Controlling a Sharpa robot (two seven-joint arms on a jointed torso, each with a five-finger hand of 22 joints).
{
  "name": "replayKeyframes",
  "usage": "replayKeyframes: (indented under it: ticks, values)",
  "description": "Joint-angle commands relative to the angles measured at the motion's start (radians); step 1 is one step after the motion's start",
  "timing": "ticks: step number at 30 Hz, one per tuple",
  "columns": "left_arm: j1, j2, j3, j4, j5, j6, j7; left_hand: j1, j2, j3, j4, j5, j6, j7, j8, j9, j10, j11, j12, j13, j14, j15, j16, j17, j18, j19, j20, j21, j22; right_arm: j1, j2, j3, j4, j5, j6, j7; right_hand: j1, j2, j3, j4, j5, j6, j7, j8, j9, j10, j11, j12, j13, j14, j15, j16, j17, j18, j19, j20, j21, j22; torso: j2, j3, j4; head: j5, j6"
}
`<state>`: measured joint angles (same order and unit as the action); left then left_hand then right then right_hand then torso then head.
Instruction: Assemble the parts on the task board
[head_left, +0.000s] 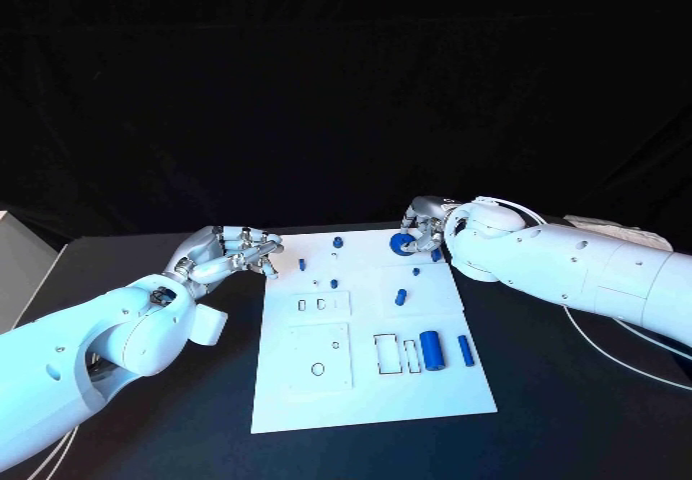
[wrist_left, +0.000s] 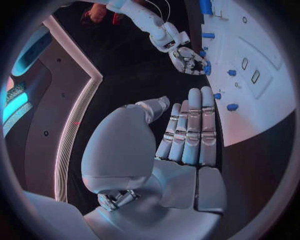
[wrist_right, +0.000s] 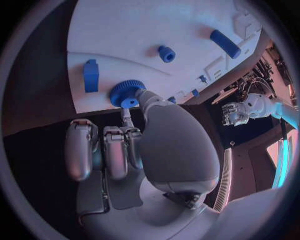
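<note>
Early days: blue gear in hand, most of the board not yet filled

Right hand (head_left: 423, 236) pinches a blue gear (head_left: 400, 242) at the far edge of the task board (head_left: 372, 400), while the left hand (head_left: 231, 254) hangs empty, fingers loosely apart, just off the far left corner. A few small pegs stand upright already, but a cylinder (head_left: 430, 350) and a bar (head_left: 466, 350) lie loose by open slots, so I'd guess plenty left.

White task board (head_left: 368, 395) lies flat mid-table, small blue parts (head_left: 430, 351) scattered lying and standing on it
</note>
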<state>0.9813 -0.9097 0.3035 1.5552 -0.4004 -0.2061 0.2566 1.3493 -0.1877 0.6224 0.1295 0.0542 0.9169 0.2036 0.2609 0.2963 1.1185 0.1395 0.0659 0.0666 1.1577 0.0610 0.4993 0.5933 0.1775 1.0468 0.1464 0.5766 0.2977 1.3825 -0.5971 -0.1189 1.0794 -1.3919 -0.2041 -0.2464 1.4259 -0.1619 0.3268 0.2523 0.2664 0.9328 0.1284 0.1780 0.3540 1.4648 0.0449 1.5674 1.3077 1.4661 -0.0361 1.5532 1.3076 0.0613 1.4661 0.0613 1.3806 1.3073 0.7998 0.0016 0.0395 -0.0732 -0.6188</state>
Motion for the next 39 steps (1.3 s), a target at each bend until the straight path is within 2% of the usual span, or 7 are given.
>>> replayKeyframes:
  ticks: [1, 7, 14, 16, 23, 32, 39]
  values:
    - [0.000, 0.003, 0.001, 0.001, -0.004, 0.021, 0.001, 0.001, 0.012, -0.001, -0.007, 0.000, -0.009, 0.000, -0.004, 0.001, -0.006, -0.001, -0.003, 0.001, -0.010, 0.001, -0.004, 0.001, 0.002, -0.005, 0.002, 0.005, 0.002, -0.005, -0.001, -0.003, 0.004, -0.043, -0.011, 0.007, 0.016, 0.008, 0.018, -0.006, 0.008, 0.012, -0.002, 0.008, 0.003, 0.106, 0.002, 0.003, 0.263, 0.095, -0.010, 0.004, 0.218, -0.011, 0.054, -0.009, 0.005, 0.055, -0.001, 0.0008, 0.0003, 0.002, 0.000]
    - [0.000, 0.003, 0.001, 0.000, -0.005, 0.022, -0.001, 0.002, 0.013, 0.000, -0.008, 0.000, -0.009, 0.000, -0.004, 0.001, -0.006, -0.001, -0.003, 0.001, -0.010, 0.001, -0.004, 0.001, 0.002, -0.006, 0.002, 0.006, 0.002, -0.006, -0.012, -0.003, 0.033, -0.054, -0.065, 0.015, -0.002, -0.007, 0.070, -0.024, 0.017, 0.026, -0.003, 0.009, 0.001, 0.106, 0.000, 0.003, 0.263, 0.095, -0.014, 0.004, 0.218, -0.011, 0.053, -0.013, 0.005, 0.056, -0.001, 0.0009, 0.0005, 0.006, 0.002]
    - [0.000, 0.005, 0.001, -0.002, -0.006, 0.026, -0.004, 0.003, 0.013, 0.000, -0.010, 0.000, -0.010, 0.000, -0.005, 0.002, -0.007, -0.001, -0.003, 0.000, -0.010, 0.001, -0.004, 0.001, 0.002, -0.006, 0.002, 0.007, 0.003, -0.005, -0.039, 0.004, 0.130, -0.066, -0.118, 0.000, -0.031, -0.022, 0.085, -0.026, -0.005, 0.029, -0.003, 0.007, 0.000, 0.106, 0.001, 0.003, 0.263, 0.096, -0.013, 0.005, 0.220, -0.012, 0.054, -0.013, 0.005, 0.058, -0.003, -0.0012, 0.0000, 0.008, 0.008]
    - [0.000, 0.005, 0.001, -0.002, -0.006, 0.027, -0.004, 0.003, 0.013, 0.000, -0.010, 0.000, -0.010, 0.000, -0.005, 0.002, -0.007, -0.001, -0.003, 0.000, -0.010, 0.001, -0.004, 0.001, 0.002, -0.006, 0.002, 0.007, 0.003, -0.005, -0.042, 0.007, 0.163, -0.075, -0.140, -0.008, -0.034, -0.023, 0.087, -0.026, -0.007, 0.029, -0.003, 0.007, -0.001, 0.106, 0.001, 0.003, 0.263, 0.096, -0.013, 0.004, 0.220, -0.011, 0.054, -0.013, 0.005, 0.057, -0.002, 0.0001, -0.0017, 0.011, 0.011]
    - [0.000, 0.007, 0.001, 0.000, -0.007, 0.028, -0.004, 0.003, 0.013, 0.000, -0.010, 0.000, -0.010, 0.000, -0.005, 0.002, -0.007, -0.001, -0.003, 0.000, -0.010, 0.001, -0.004, 0.001, 0.002, -0.006, 0.002, 0.007, 0.003, -0.005, -0.022, 0.011, 0.235, -0.123, -0.200, -0.033, -0.036, -0.025, 0.091, -0.030, -0.006, 0.029, -0.002, 0.006, -0.001, 0.106, 0.001, 0.003, 0.263, 0.096, -0.012, 0.005, 0.221, -0.012, 0.054, -0.012, 0.007, 0.060, -0.003, -0.0028, 0.0005, 0.011, 0.013]
    - [0.000, 0.008, 0.001, 0.002, -0.007, 0.028, -0.003, 0.003, 0.013, 0.000, -0.010, 0.000, -0.010, 0.000, -0.005, 0.002, -0.007, -0.001, -0.003, 0.000, -0.010, 0.001, -0.004, 0.001, 0.002, -0.006, 0.002, 0.007, 0.003, -0.019, 0.041, 0.009, 0.234, -0.151, -0.208, -0.046, -0.036, -0.027, 0.095, -0.032, -0.003, 0.029, -0.002, 0.006, -0.001, 0.106, 0.001, 0.003, 0.263, 0.096, -0.011, 0.005, 0.221, -0.011, 0.054, -0.012, 0.005, 0.058, -0.001, -0.0019, 0.0007, 0.014, 0.015]
    - [0.000, 0.013, 0.001, 0.003, -0.007, 0.031, -0.003, 0.003, 0.013, 0.000, -0.010, 0.000, -0.010, 0.000, -0.005, 0.002, -0.007, -0.001, -0.003, 0.000, -0.010, 0.001, -0.004, 0.001, 0.002, -0.006, 0.002, 0.007, 0.003, -0.045, 0.099, 0.007, 0.184, -0.162, -0.191, -0.045, -0.038, -0.030, 0.099, -0.036, 0.000, 0.027, -0.001, 0.004, -0.002, 0.106, 0.001, 0.003, 0.263, 0.096, -0.010, 0.004, 0.220, -0.011, 0.053, -0.011, 0.003, 0.056, 0.000, -0.0013, 0.0035, 0.015, 0.013]
